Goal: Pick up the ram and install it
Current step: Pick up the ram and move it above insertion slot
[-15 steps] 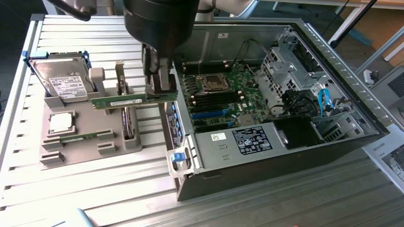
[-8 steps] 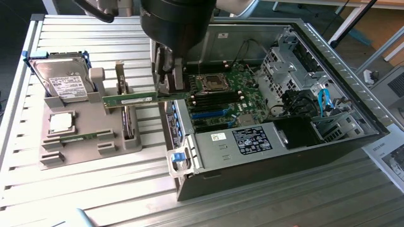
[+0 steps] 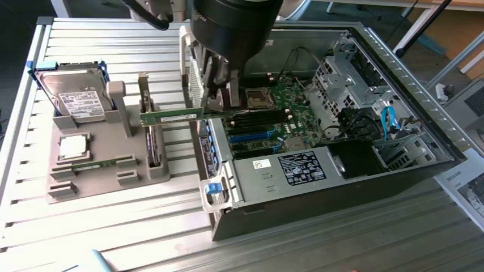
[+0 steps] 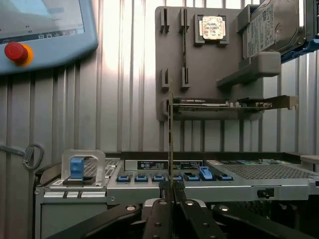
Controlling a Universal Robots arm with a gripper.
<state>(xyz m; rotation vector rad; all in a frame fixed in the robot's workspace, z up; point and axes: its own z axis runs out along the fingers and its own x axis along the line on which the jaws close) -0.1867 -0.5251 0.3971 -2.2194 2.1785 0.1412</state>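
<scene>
Ribbed silver metal slats make up the table (image 3: 113,226). A grey plastic parts fixture (image 3: 83,182) sits toward its edge at the exterior view's left, and an open dark computer case (image 3: 318,209) lies on its side across the middle and the exterior view's right. The long, thin green ram stick (image 3: 170,117) is off the fixture and in the air, level, over the gap between the fixture and the case's near wall. The two-finger metal gripper (image 3: 219,105) is clamped on one end of it, and the free end points toward the fixture. In the wrist view the ram (image 4: 171,129) is an edge-on line rising straight from the gripper (image 4: 171,196), so the grasp looks square. The step in hand appears to be the carry to the black and blue memory slots (image 3: 261,124) on the green motherboard (image 3: 291,105). Doing it well likely means holding the stick level, clearing the case wall, and lining its long edge with one slot. Since the grip is at one end only, any tilt would probably jam it. The arm's black cylindrical wrist (image 3: 230,25) stands over the case wall, fingers pointing down.
</scene>
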